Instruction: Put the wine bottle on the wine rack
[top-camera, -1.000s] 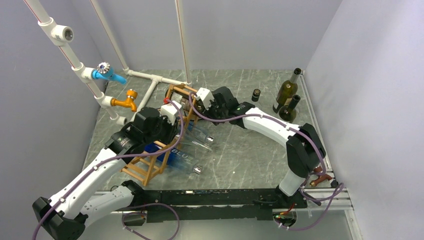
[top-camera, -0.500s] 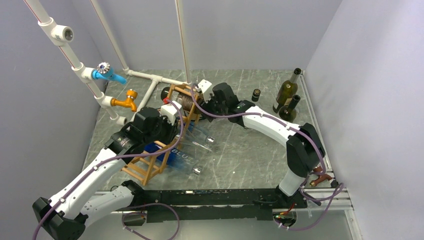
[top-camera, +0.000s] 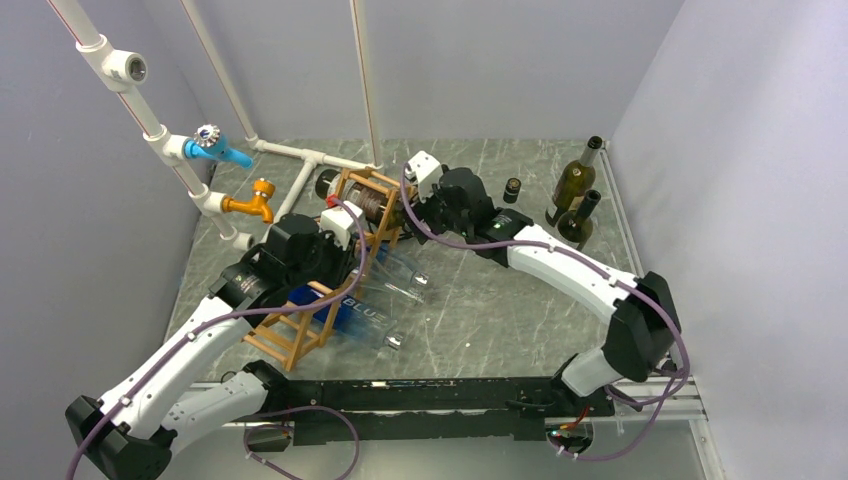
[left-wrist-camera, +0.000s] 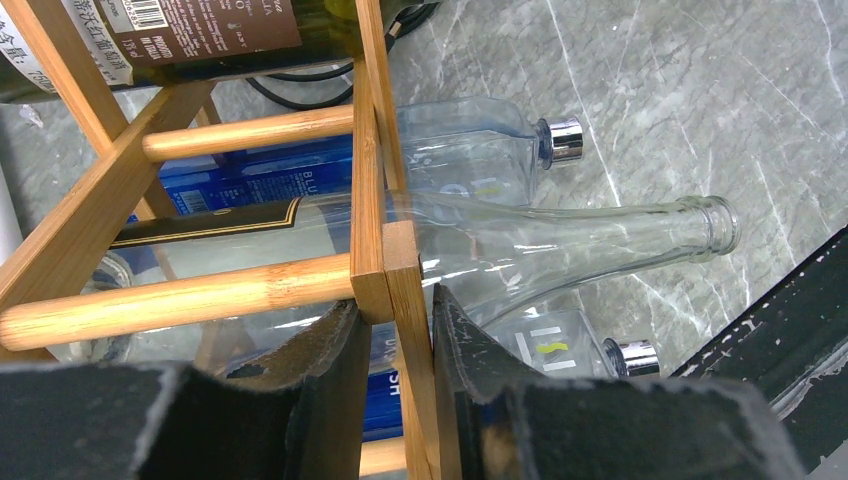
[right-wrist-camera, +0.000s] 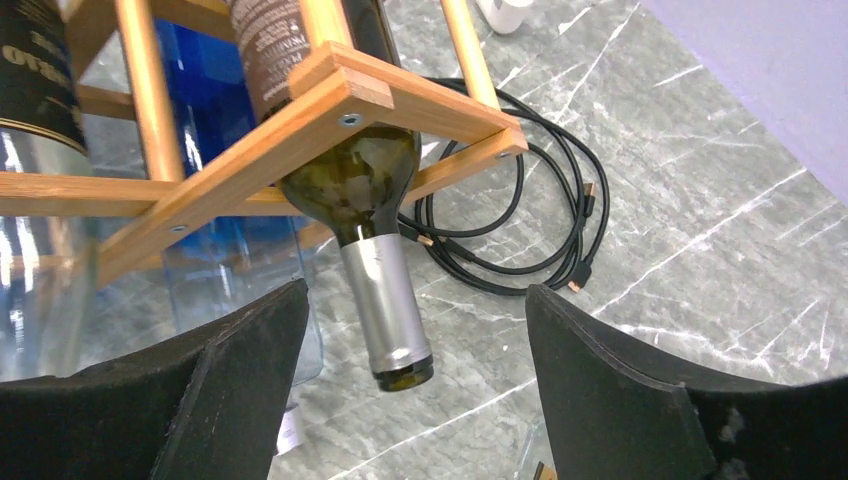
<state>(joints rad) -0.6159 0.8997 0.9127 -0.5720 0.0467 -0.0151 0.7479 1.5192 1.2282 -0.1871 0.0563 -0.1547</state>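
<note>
Two jaws, left pinching wine rack (left-wrist-camera: 400, 270), right wide, seemingly empty

High overview; both wrist cameras near wine rack (left-wrist-camera: 385, 270).

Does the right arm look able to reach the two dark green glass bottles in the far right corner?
Probably yes: the right gripper is open and empty; only a clear bottle with a black top stands between it and the dark green glass bottles.
</note>
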